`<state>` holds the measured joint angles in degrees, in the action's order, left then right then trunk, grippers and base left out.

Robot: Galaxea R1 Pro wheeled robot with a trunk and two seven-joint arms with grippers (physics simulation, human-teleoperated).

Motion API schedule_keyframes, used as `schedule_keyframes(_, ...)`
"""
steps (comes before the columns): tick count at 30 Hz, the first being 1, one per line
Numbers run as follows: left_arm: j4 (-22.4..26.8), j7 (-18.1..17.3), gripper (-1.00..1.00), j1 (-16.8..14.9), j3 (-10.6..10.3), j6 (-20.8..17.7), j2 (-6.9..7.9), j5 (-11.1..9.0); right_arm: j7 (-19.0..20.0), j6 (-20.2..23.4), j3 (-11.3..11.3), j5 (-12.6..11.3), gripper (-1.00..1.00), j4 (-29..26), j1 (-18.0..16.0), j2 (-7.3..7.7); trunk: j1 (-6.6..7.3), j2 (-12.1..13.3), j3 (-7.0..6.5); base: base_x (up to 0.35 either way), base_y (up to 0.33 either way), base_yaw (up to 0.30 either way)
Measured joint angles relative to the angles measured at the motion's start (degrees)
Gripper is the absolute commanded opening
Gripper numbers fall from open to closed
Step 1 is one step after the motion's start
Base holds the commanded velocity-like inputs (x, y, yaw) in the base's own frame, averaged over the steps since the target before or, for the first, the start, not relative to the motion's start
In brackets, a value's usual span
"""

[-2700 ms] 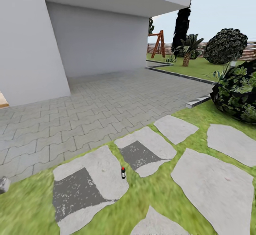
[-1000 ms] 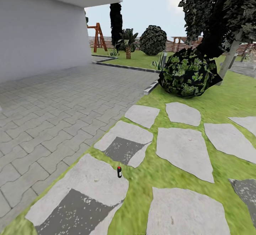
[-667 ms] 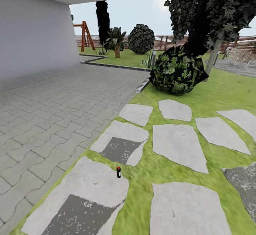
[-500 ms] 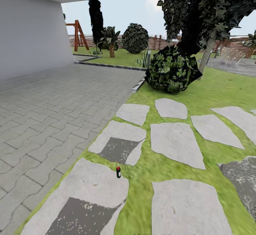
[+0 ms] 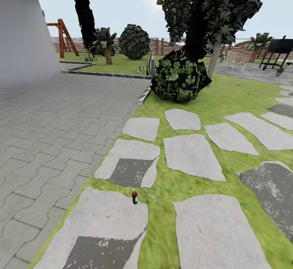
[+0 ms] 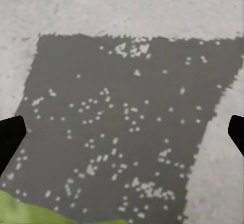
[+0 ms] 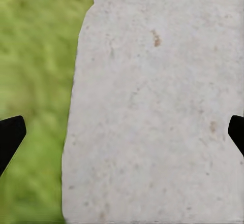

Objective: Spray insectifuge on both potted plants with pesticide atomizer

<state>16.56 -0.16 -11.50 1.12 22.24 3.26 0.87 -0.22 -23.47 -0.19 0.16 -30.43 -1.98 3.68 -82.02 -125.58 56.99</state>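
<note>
Over stepping stones, left gripper (image 6: pixel 122 132) spread wide, empty, right gripper (image 7: pixel 122 132) likewise

From head height we look forward and down across the stepping stones (image 5: pixel 191 155). Our wrist cameras face straight down, close to those same stones.

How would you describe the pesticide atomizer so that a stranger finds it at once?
Start at the big round dark bush beside the paved patio and follow the stepping stones toward the camera. The pesticide atomizer stands upright at the grassy edge of the nearest left stone, a slim dark bottle with a red top.
</note>
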Motion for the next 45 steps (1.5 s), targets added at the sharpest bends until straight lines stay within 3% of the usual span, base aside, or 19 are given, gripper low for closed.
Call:
schedule_keyframes(13,0.00,0.00,1.00,0.00,0.00,0.00,0.00,0.02,-0.02,0.00,0.01,0.00,1.00,-0.01,-0.01,-0.03,0.00,0.00,0.50,0.000,0.290,-0.289)
schedule_keyframes(28,-0.09,-0.22,1.00,-0.48,-0.08,-0.85,-0.09,0.14,-0.02,-0.05,-0.13,0.00,1.00,-0.16,-0.02,-0.03,0.00,0.00,0.98,0.000,0.027,-0.224)
schedule_keyframes(33,-0.18,-0.03,1.00,-4.98,-0.11,-4.12,0.01,0.37,0.17,0.00,0.34,0.35,1.00,-1.32,-0.09,-0.22,0.00,0.00,0.98,0.000,0.000,-0.008)
schedule_keyframes(37,-0.25,0.01,1.00,-8.77,-0.09,-9.15,-0.02,0.32,0.10,0.26,0.37,0.37,1.00,-7.96,-0.60,-0.26,0.00,0.00,0.99,0.000,0.000,-0.001)
schedule_keyframes(41,0.24,0.03,1.00,-12.05,-0.14,-11.05,-0.75,0.18,-0.01,0.71,0.35,0.34,1.00,-12.89,-1.21,-0.28,0.00,0.00,0.98,0.000,0.000,0.000)
schedule_keyframes(43,-0.12,0.00,1.00,-15.62,-0.26,-11.48,-1.29,0.27,-0.06,3.22,0.32,0.29,1.00,-15.62,-3.89,-0.32,0.00,0.00,0.97,0.000,0.000,0.000)
schedule_keyframes(45,-0.23,-0.23,1.00,-17.28,-0.33,-11.64,-1.54,0.29,-0.25,6.40,0.29,0.25,1.00,-16.66,-7.28,-0.33,0.00,0.00,0.99,0.000,0.000,0.000)
